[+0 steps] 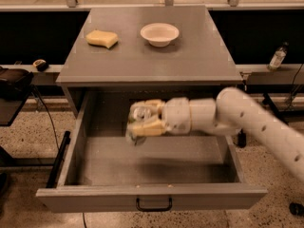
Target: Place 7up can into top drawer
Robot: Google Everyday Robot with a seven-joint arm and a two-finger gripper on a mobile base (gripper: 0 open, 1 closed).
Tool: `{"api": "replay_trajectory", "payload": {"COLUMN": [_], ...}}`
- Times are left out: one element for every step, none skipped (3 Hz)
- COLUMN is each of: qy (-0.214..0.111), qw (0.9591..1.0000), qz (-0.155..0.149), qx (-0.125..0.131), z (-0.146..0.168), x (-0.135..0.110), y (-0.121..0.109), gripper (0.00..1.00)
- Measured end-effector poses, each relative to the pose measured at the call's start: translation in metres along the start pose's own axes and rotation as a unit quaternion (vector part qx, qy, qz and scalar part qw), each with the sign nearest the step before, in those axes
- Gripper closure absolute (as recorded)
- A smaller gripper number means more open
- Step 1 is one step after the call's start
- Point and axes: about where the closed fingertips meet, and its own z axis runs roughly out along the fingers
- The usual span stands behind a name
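end effector (144,116), clamped on the pale silvery 7up can (137,113), hangs inside the open grey top drawer (156,163).

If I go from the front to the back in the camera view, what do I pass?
Black handle of the top drawer → 7up can, held in the pincer over the open drawer → white bowl on the cabinet top.

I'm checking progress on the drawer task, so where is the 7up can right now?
The camera view shows the 7up can clamped in the gripper inside the open top drawer, left of centre in the picture, toward the drawer's back wall.
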Motion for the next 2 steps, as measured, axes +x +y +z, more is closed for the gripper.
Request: {"api": "replay_trajectory", "payload": {"qy": [-0.018, -0.021], "qw": [0.9998, 0.9997], "qz": [0.005, 0.006], "qx": [0.007, 0.014], "z": [0.0391, 0.0415], "x": [0.0612, 0.0699], "y": [0.0054, 0.0018], "gripper": [0.82, 0.59]}}
